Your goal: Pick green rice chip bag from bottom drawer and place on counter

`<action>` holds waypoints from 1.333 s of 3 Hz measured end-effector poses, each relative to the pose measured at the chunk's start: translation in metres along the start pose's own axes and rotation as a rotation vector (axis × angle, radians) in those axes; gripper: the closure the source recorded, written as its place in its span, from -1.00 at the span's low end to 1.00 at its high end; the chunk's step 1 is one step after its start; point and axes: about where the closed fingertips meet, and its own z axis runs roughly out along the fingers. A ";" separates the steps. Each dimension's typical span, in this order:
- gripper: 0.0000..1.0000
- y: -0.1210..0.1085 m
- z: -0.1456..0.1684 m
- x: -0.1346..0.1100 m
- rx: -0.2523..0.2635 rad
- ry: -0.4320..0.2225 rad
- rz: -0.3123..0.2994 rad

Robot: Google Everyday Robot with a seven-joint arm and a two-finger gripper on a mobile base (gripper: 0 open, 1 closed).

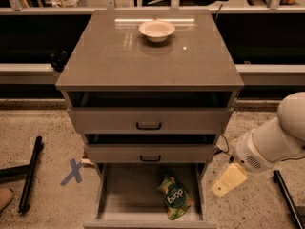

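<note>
Though the bottom drawer (119,194) stands open, the green rice chip bag (175,197) lies inside ungrasped, with the gripper (228,180) just right of the drawer, wide open, so both pick and counter (143,61) placement remain.

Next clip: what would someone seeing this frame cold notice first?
The pulled-out bottom drawer draws the eye first, with the green rice chip bag lying in its right front part. Just right of the drawer, the gripper hangs from a bulky white arm. A white bowl sits toward the back of the counter.
</note>
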 end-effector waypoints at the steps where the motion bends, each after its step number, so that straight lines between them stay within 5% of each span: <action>1: -1.00 -0.010 0.073 0.023 -0.013 0.061 0.044; 2: -1.00 -0.026 0.177 0.052 -0.064 0.068 0.116; 3: -1.00 -0.026 0.177 0.052 -0.064 0.068 0.116; 4: -1.00 -0.039 0.215 0.065 -0.056 0.079 0.132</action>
